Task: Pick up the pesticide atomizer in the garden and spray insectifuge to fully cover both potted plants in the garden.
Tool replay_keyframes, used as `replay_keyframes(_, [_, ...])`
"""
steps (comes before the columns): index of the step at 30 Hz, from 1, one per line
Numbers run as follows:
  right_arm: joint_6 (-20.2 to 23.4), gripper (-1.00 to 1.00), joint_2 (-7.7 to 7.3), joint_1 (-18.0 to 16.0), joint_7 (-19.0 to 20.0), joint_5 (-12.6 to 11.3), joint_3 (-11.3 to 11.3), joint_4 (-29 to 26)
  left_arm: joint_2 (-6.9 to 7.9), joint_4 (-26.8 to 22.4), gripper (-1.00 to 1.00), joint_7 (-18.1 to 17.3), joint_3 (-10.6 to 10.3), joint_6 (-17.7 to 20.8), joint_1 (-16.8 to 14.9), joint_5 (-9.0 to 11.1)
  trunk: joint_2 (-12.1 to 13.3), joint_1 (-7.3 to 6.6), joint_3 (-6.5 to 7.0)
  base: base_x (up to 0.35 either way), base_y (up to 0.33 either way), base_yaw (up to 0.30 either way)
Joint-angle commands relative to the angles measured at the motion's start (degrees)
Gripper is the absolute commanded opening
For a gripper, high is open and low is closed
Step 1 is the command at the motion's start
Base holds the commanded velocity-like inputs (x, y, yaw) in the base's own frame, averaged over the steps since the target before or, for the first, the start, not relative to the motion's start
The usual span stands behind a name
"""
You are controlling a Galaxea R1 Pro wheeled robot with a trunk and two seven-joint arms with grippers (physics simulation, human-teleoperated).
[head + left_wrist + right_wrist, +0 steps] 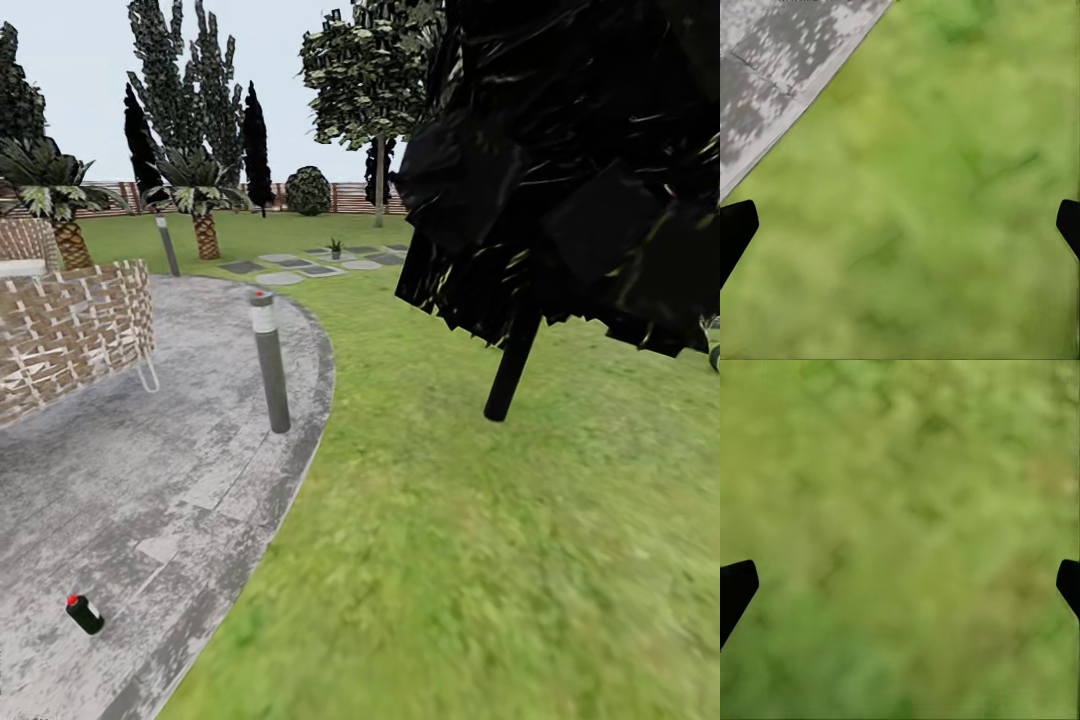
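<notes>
Here's the atomizer (84, 613), lying tilted on the grey patio (120, 480), near and to the left, red top pointing up-left, close to the patio's curved edge where the lawn (480, 560) takes over. Nothing touches it.

Further along the patio rim stands a grey lamp post (270, 360), upright, and a second post (166, 245) further back. At the left edge there's a wicker seat (70, 325). Behind it, two palms (200, 200) with scaly trunks, then tall dark cypresses and a brown fence (350, 197) along the far side.

Far off, mid-scene, one potted plant (335, 246) sits among the stepping stones (300, 268), tiny at this range; its pot is too small to make out. On the right a big dark tree (580, 160) looms close, its thin trunk planted in the grass.

Left gripper (900, 225): both fingertips (735, 229) sit at the frame's edges, spread wide, nothing between them, hanging over grass with the patio edge cutting across one corner. Right gripper (900, 585): same story, fingers (735, 589) wide apart, empty, blurred green lawn beneath.
</notes>
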Motion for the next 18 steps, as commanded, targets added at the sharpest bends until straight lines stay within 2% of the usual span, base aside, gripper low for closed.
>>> replay_keyframes(1, [-0.2,1.0,0.02,0.0,0.0,0.0,0.0,0.0,0.01,0.0,1.0,0.0,-0.1,-0.2,0.0,0.5,0.0,0.01,-0.05,0.244,-0.22,0.276])
replay_keyframes(6, [-0.2,1.0,0.03,0.0,0.0,0.0,0.0,0.0,0.01,0.0,1.0,0.0,-0.1,-0.2,0.0,1.2,0.0,0.01,-0.05,0.244,-0.22,0.276])
replay_keyframes(18, [-0.2,1.0,0.0,0.0,0.0,0.0,0.0,0.0,0.08,0.0,1.0,0.0,-0.1,-0.2,0.0,1.3,0.0,0.01,-0.05,0.264,-0.189,0.276])
